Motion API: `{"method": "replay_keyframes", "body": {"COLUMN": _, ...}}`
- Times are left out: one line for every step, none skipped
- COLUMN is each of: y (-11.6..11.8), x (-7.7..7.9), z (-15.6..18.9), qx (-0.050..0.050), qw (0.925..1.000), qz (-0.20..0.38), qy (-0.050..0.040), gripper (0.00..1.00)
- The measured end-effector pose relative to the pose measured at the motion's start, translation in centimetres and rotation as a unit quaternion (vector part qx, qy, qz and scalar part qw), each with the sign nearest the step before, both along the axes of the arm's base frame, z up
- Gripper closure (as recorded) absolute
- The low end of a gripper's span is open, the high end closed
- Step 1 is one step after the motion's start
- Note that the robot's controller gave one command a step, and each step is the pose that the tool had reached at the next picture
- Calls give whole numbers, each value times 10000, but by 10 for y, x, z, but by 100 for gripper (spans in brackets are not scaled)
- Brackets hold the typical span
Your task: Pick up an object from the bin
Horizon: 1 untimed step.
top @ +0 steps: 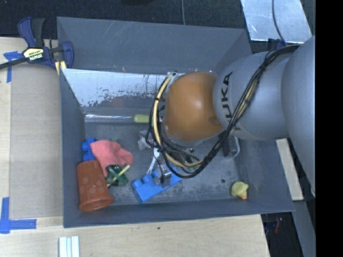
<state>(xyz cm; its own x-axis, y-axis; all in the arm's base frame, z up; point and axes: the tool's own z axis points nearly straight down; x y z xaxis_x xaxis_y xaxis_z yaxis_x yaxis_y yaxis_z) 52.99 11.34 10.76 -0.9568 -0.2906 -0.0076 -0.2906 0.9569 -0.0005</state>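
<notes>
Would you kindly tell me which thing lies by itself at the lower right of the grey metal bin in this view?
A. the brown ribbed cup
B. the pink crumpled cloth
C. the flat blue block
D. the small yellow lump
D: the small yellow lump sits alone at the lower right of the grey metal bin, while the brown ribbed cup, the pink crumpled cloth and the flat blue block all lie further left.

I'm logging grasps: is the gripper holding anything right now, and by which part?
Cannot be told. The gripper sits right at the blue block near the bin's front wall, but the wrist's orange cover and cables hide any contact.
</notes>
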Motion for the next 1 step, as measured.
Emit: {"method": "replay_keyframes", "body": {"y": -17, "x": -37, "z": 20, "qx": -13, "qw": 9926, "qz": 1216, "qy": 8, "gripper": 0}}
